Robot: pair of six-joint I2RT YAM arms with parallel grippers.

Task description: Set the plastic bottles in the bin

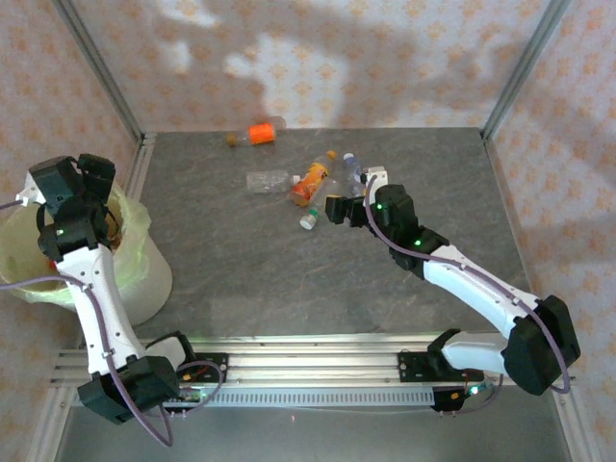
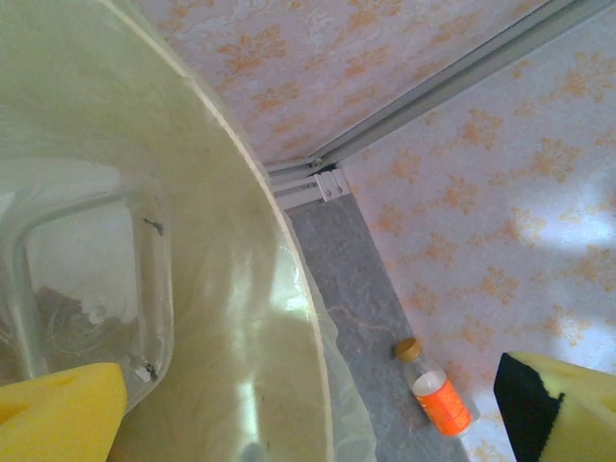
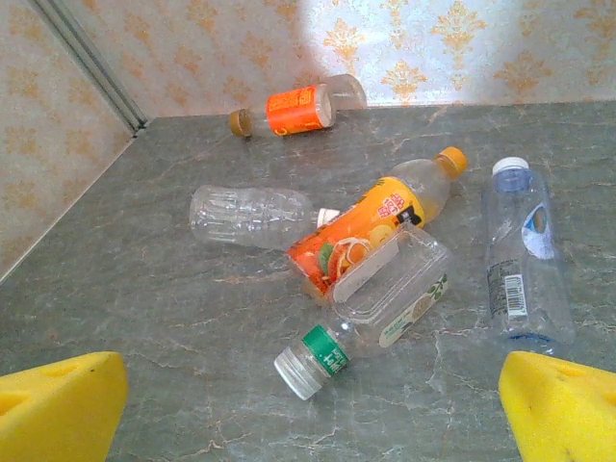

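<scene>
Five plastic bottles lie at the back of the table. They are an orange-labelled one (image 1: 260, 132) (image 3: 298, 108) by the far wall, a clear one (image 1: 268, 180) (image 3: 252, 217), an orange juice one (image 1: 312, 181) (image 3: 371, 236), a bluish one (image 1: 352, 171) (image 3: 520, 255) and a green-banded one (image 1: 313, 217) (image 3: 385, 298). My right gripper (image 1: 351, 194) (image 3: 313, 412) hangs open just short of the green-banded bottle's cap, holding nothing. My left gripper (image 1: 75, 175) (image 2: 308, 414) stands open over the bin (image 1: 149, 265) (image 2: 241, 289), empty. A clear plastic tray lies inside the bin.
The table is walled by patterned panels with metal corner posts (image 1: 101, 72). The bin stands off the table's left edge beside the left arm. A metal rail (image 1: 308, 371) runs along the near edge between the two arm bases.
</scene>
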